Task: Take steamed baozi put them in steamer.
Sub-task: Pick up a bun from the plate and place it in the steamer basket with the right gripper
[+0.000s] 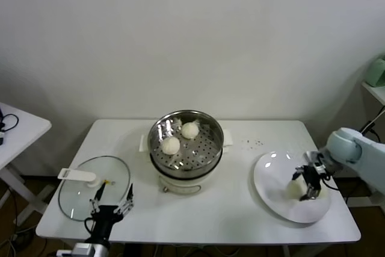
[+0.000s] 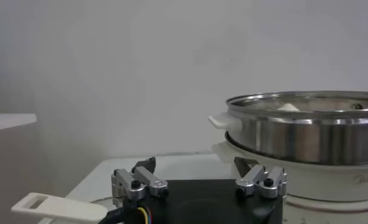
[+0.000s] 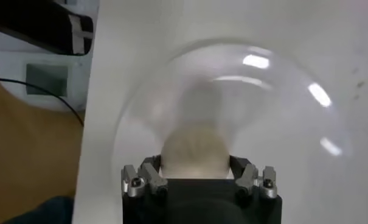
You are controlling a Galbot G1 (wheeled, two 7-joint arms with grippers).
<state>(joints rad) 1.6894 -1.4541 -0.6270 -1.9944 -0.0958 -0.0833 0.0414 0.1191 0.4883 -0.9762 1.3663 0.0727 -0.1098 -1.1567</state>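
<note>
Right gripper on a bun at the plate, two buns in the steamer

Table (image 1: 240, 209) fills the scene: a white rectangular top standing against a plain pale wall (image 1: 192, 34). At its near left edge the left gripper (image 1: 112, 204) is held raised and idle, its fingers spread apart with nothing between them, just in front of the round glass lid (image 1: 78, 200), which lies flat with its white handle (image 1: 77, 176) pointing left. At the near right lies the flat white plate (image 1: 271, 176). The right gripper (image 1: 310, 186) reaches in over it from the right, and the wrist view shows its two fingers pressed against either side of a steamed baozi (image 3: 194, 152), which rests on the plate.

Farther back, at the table's middle, stands the steamer (image 1: 207, 148), a shiny steel basket with a perforated floor on a white pot base (image 1: 180, 183). Two more buns (image 1: 171, 145) lie inside it, side by side toward the left and far part of the floor. A scatter of small dark specks (image 1: 252, 143) marks the tabletop between steamer and plate.

Beyond the left edge, part of a second white table (image 1: 21, 127) shows; at the far right edge, a pale green object (image 1: 378, 70) sits on a shelf.
</note>
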